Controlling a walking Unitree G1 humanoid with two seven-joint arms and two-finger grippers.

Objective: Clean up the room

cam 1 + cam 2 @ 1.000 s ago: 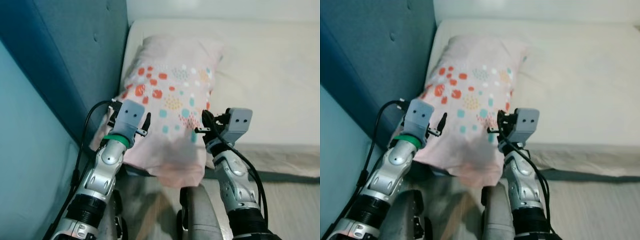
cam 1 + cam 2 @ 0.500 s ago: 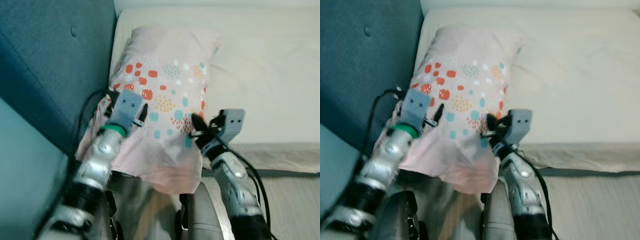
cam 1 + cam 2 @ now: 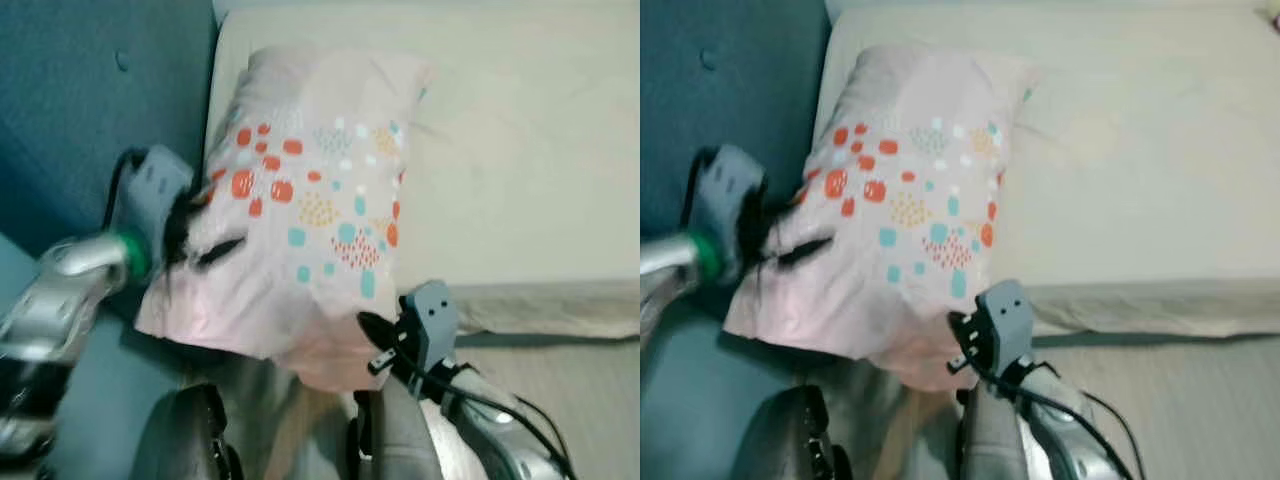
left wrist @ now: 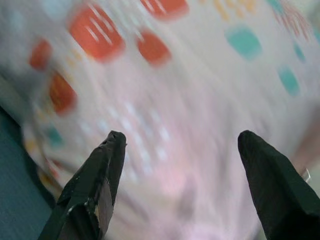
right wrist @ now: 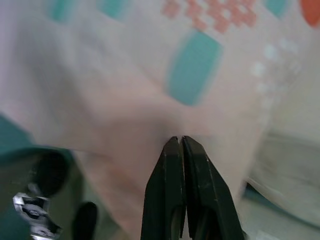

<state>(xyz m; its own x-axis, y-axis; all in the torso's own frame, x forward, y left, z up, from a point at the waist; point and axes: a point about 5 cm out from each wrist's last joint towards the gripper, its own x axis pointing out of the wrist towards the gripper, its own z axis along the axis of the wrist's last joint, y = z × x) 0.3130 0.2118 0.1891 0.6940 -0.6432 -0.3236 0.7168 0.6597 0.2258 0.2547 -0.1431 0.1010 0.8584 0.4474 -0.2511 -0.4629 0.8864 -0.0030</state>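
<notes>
On the cream bed (image 3: 530,150), hard against the blue headboard (image 3: 90,110), lies a pale pink pillow (image 3: 320,180) dotted with red, teal and yellow marks, its near end drooping over the mattress edge toward the robot. From the middle of the head views, the pillow runs from about twelve o'clock down to six, with the headboard at nine to ten o'clock and bare sheet spreading toward two and three o'clock. At roughly eight to nine o'clock the left gripper (image 3: 200,235) meets the pillow's headboard-side edge, blurred; its wrist camera shows the two black fingers (image 4: 97,172) spread wide apart with the spotted fabric right in front of them and nothing pinched between. Down at about five o'clock the right gripper (image 3: 368,335) sits just beside the pillow's hanging lower corner; in its wrist view the fingertips are pressed together, tips up against the pink cloth, and whether any fabric is caught between them cannot be made out. Grey floor (image 3: 590,370) shows at four o'clock below the mattress edge.
</notes>
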